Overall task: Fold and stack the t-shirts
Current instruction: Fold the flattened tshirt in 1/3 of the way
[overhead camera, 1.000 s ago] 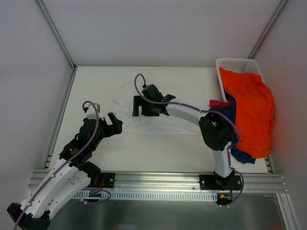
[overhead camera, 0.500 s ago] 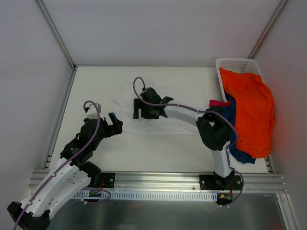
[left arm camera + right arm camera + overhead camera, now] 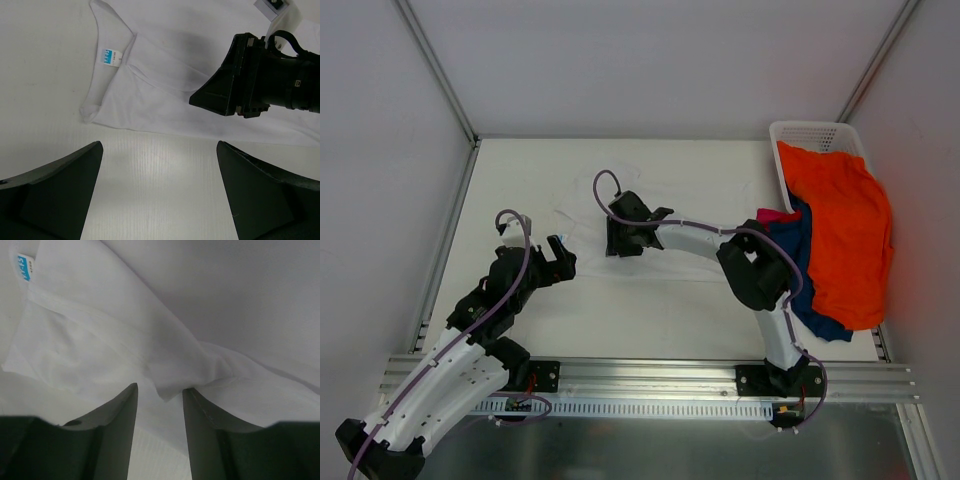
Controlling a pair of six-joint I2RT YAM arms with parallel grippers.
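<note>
A plain white t-shirt (image 3: 582, 205) lies spread flat on the table; its collar with a blue label (image 3: 110, 56) shows in the left wrist view. My right gripper (image 3: 620, 248) is down on the shirt's near edge. Its jaws are narrowed but still apart, with a raised fold of white cloth (image 3: 172, 382) between the fingertips (image 3: 127, 392), and the cloth is not pinched. My left gripper (image 3: 560, 258) is wide open over bare table just in front of the shirt's left side, holding nothing. An orange t-shirt (image 3: 840, 230), a navy one (image 3: 823, 322) and a magenta one (image 3: 772, 215) are heaped at the right.
A white lattice basket (image 3: 810, 130) stands at the back right corner under the orange cloth, which spills over its near rim onto the table. White walls close in the table on the left, back and right. The right arm (image 3: 760, 270) reaches across the middle.
My right gripper moved slightly toward the near side, came down on the white shirt's edge and narrowed its jaws around a fold. The left arm stayed still.
</note>
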